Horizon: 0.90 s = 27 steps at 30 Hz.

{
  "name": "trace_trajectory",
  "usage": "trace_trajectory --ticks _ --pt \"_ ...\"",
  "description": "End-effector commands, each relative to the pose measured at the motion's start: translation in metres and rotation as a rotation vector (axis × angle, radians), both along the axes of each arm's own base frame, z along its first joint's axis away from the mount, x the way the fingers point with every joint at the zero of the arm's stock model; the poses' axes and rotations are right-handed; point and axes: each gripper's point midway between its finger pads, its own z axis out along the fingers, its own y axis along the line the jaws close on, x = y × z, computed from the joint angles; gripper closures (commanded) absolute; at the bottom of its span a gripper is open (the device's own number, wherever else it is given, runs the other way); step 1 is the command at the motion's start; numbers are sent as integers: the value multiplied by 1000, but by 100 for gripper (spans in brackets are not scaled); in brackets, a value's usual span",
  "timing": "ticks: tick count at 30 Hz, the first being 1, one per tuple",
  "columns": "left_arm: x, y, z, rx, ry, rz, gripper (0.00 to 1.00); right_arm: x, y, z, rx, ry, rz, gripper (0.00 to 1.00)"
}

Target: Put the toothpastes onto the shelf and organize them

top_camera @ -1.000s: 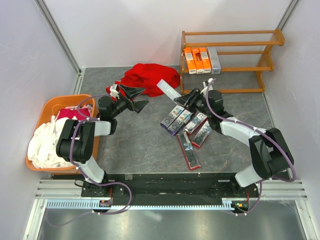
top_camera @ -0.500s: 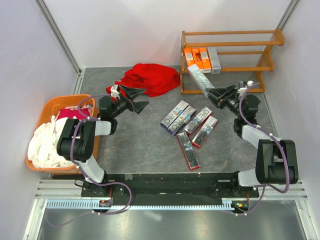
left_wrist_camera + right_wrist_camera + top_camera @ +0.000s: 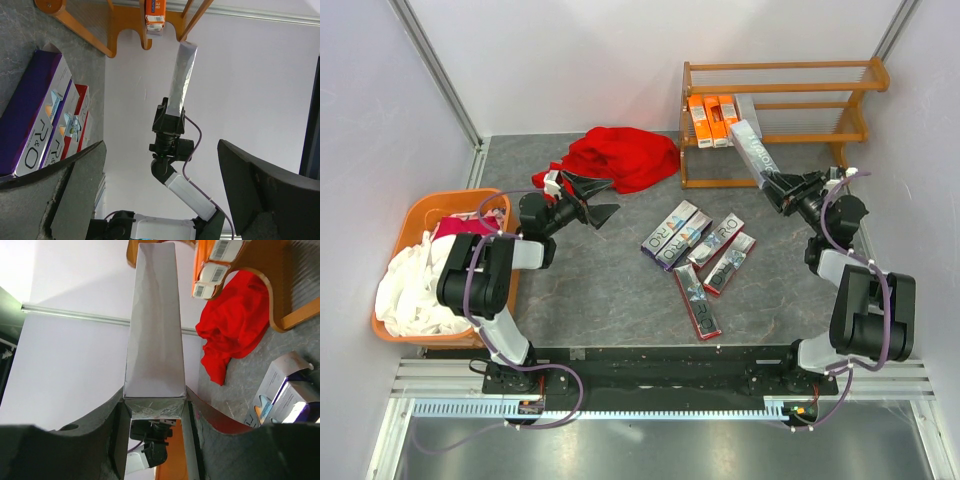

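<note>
Currently right end effector [image 3: 782, 184] clamped on end of silver toothpaste box [image 3: 752, 148], upper right of frame, tip at shelf [image 3: 785, 72]. Left end effector [image 3: 600, 197] wide open, empty. Risk: angled box clips shelf frame or shoves orange boxes [image 3: 712, 118]; end-grip may pivot.

We see the right gripper [image 3: 782, 186] clamped on one end of a silver toothpaste box [image 3: 753, 148], whose far end reaches the shelf [image 3: 780, 68] just beside three orange boxes [image 3: 712, 118] standing there. Five more toothpastes [image 3: 698, 250] lie fanned on the table [image 3: 600, 285]. The left gripper [image 3: 613, 195], fingers spread, sits near the red cloth [image 3: 620, 155].
</note>
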Motion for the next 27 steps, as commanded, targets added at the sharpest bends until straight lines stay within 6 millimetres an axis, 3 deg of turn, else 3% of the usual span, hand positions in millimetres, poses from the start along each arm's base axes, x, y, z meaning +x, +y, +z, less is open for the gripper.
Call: trace_trajectory --ticks 1,11,19,27 --pt "1 -4 8 10 -63 -23 0 18 -15 31 -13 -122 -41 76" --pt "0 -4 6 9 -62 -29 0 55 -36 46 44 -168 -103 76" --pt "4 -5 -1 13 -62 -26 0 90 -58 30 84 -132 -192 76" --pt "3 -6 -5 7 -60 -37 0 122 -80 37 82 -145 -291 76"
